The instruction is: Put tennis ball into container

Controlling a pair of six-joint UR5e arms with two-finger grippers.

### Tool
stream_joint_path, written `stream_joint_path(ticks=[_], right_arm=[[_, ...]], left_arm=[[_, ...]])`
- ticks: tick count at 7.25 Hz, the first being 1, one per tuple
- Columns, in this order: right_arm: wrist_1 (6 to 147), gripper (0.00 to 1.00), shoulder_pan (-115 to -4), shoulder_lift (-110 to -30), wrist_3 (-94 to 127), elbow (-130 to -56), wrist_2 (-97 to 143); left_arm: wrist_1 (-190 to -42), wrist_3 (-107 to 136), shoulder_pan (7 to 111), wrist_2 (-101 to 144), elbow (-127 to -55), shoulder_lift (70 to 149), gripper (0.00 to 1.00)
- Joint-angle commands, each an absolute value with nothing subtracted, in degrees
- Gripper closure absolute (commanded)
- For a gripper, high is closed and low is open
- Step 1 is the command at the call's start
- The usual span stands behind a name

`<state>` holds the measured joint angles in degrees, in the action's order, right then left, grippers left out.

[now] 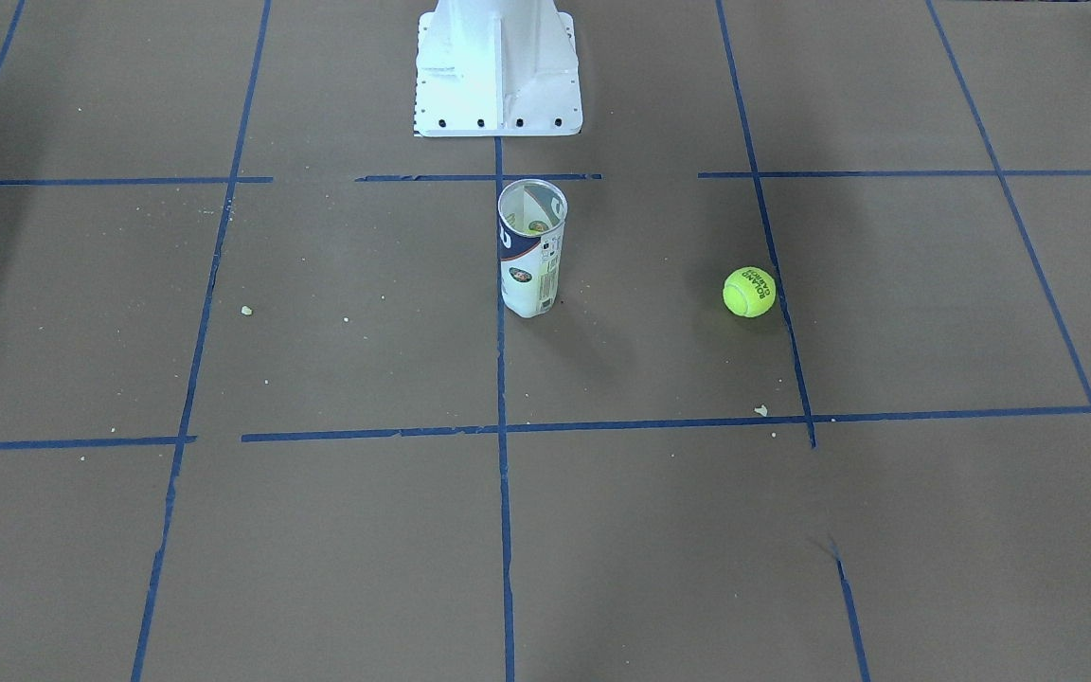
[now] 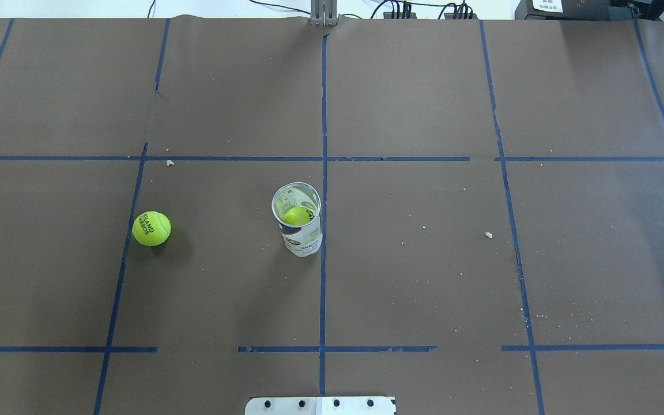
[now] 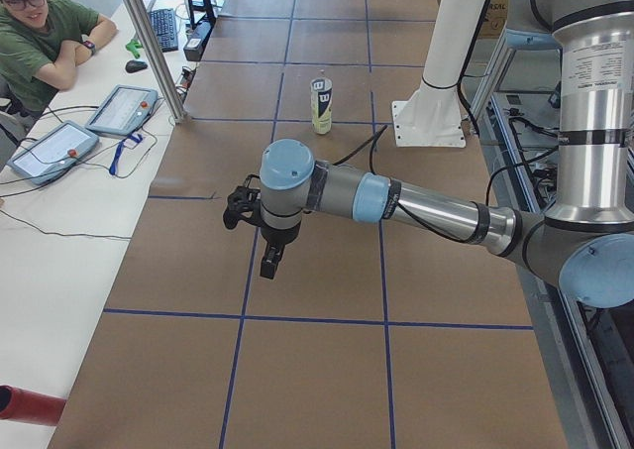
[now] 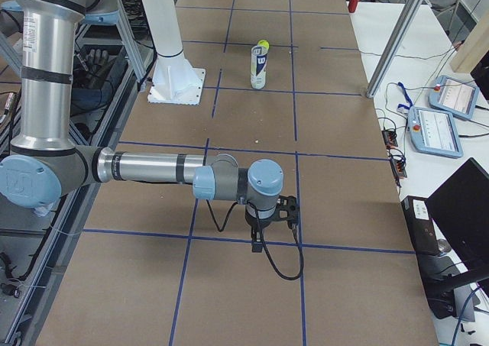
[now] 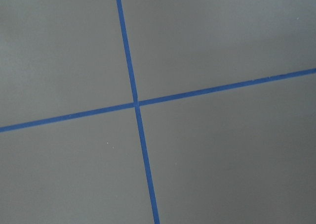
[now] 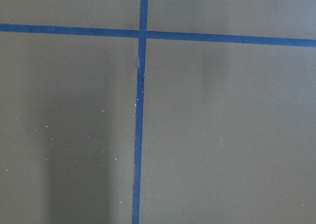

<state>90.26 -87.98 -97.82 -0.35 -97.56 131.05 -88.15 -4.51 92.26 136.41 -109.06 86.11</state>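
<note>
Tennis ball (image 2: 151, 228) loose on table (image 2: 424, 288), well apart from left gripper (image 3: 267, 267), on its container (image 2: 302, 230) side. Can't tell apart-or-together for it or right gripper (image 4: 257, 245). Descend centred from above, spread wide, close gently; rolls easily.

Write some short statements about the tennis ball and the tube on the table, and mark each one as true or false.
1. The container stands upright with its mouth open. True.
2. The tennis ball lies on the robot's right side of the container. False: it lies on the robot's left side, well apart from the container.
3. A second ball already sits inside the container. True.
4. The tennis ball is held up in the air. False: it rests on the table, with nothing gripping it.
</note>
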Motion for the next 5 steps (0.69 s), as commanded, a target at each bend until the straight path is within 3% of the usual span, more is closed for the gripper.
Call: stream_joint_path(ticks=[1,5], right_arm=[[90.26,0.0,-87.98,-97.74,-0.35,-97.56,131.04],[90.26,0.0,-87.98,-97.82,-0.35,-97.56,131.04]], left_arm=[[-94.1,1.35,90.02,137.1,-110.12,87.1,0.0],[-102.8,39.73,68.35,128.89,-116.36,89.82,0.0]])
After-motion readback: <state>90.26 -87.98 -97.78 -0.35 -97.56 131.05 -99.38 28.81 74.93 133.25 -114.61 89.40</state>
